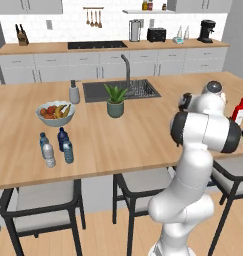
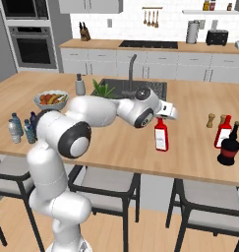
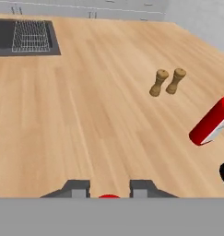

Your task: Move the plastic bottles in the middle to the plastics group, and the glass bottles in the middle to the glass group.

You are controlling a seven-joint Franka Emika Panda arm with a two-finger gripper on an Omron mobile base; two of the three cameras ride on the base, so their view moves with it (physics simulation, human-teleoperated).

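My gripper is shut on the narrow neck of a red glass bottle with a white label, upright over the middle of the island counter. The bottle's red cap sits between my fingertips in the hand view. I cannot tell whether its base touches the wood. To the right stands the glass group: another red bottle and a squat dark bottle. Far left, several small plastic bottles stand together, among them a dark navy one and a clear greyish one.
Two wooden shakers stand beyond the glass group. A fruit bowl, a potted plant, a soap dispenser and the sink lie along the counter's far side. Stools stand under the near edge.
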